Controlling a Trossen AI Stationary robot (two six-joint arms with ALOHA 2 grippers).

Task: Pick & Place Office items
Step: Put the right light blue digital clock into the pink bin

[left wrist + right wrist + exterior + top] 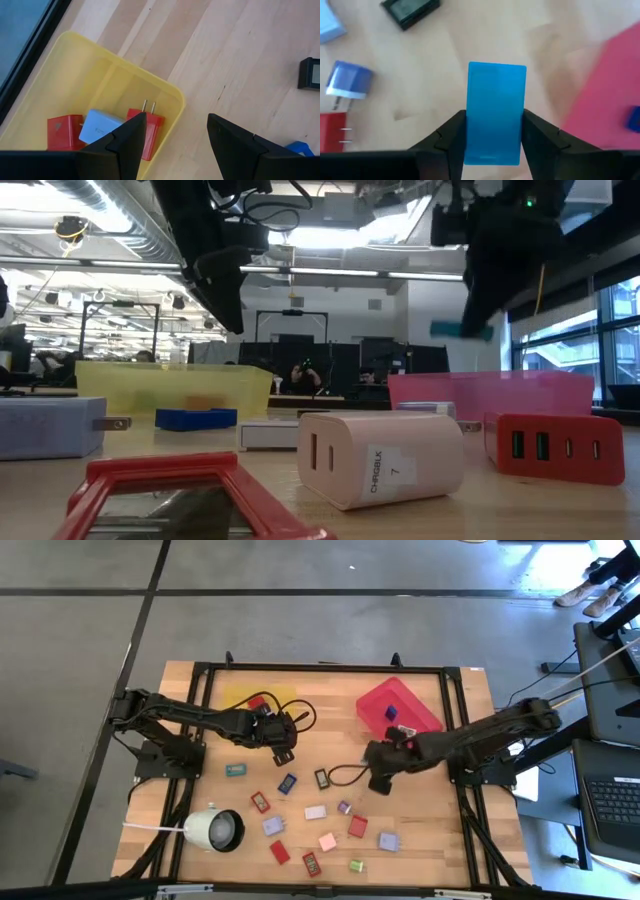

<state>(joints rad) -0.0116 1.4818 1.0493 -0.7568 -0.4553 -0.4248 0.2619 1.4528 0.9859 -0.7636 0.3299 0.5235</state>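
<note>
My right gripper [380,782] hangs above the table beside the red tray [415,712], shut on a teal block [496,112]. The low view shows that block [462,330] high above the tabletop. My left gripper [283,750] stands open over the near right corner of the yellow tray [165,90], with nothing between its fingers [132,135]. Inside that tray lie two red blocks [64,131] and a pale blue one [102,126]. Several more small blocks [300,810] lie flat on the wood toward the table's near edge. My right gripper pinches the teal block by its two long sides [470,135], one finger on each. The fingers slant downward and run along the block, whose far end [497,70] reaches out past the fingertips. The block is lifted clear of the table.
A white round object [215,830] lies at the near left. The red tray holds a dark blue block [391,712]. Below my right gripper lie a black block [410,12], a blue-and-white one [349,82] and a red one [332,132]. Black frame rails [320,668] border the table.
</note>
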